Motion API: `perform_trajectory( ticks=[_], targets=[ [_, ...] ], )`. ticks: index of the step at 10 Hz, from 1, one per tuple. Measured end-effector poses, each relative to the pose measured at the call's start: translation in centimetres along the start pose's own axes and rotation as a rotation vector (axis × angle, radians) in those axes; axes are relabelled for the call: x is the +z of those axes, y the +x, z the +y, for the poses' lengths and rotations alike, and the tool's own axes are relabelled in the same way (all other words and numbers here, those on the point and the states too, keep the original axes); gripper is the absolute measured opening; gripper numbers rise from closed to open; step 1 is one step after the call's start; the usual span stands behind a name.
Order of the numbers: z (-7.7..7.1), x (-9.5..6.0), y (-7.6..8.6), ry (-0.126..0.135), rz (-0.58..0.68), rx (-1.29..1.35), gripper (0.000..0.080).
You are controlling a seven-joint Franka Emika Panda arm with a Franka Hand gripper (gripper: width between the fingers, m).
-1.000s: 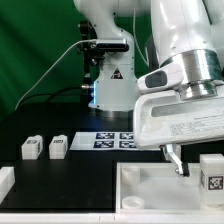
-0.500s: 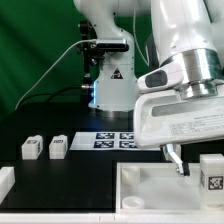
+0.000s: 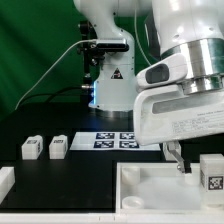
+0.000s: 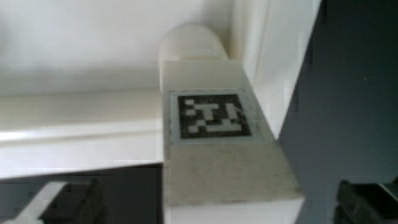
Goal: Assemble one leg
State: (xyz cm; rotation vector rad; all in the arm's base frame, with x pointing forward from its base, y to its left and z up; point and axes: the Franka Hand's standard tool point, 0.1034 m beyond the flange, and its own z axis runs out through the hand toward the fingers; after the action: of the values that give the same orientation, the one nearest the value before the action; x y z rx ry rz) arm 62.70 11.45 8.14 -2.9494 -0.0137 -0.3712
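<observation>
**Tool spread astride the leg**

Exterior view: the arm bends down at the exterior view's right. Its tool (image 3: pixel 186 162) is low over the tray (image 3: pixel 145 167) on the counter (image 3: pixel 60 185). Only one finger (image 3: pixel 176 158) shows. The leg (image 3: pixel 212 173) stands just beside that finger, cut off by the frame edge.

Wrist view: the leg lies tag-up between both dark fingertips (image 4: pixel 71 200), which are spread wide and clear of it. The tray's wall lies behind the leg.
</observation>
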Motion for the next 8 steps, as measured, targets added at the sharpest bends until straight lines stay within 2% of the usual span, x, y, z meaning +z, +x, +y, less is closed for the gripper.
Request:
perform_trajectory(
  ticks=[3,4,6,7,8],
  targets=[
    [-0.31,0.13,-0.81,0.037,-0.278,0.022,0.0649],
    [-0.37,0.32,-0.09,0.033,-0.239,0.024,0.0649],
    [-0.26,0.42,-0.32,0.032,-0.242,0.025,0.0622],
    [-0.26,0.43,-0.33,0.032,-0.242,0.025,0.0449],
    [-0.24,0.43,-0.33,0.032,-0.242,0.025,0.0449]
  ],
)
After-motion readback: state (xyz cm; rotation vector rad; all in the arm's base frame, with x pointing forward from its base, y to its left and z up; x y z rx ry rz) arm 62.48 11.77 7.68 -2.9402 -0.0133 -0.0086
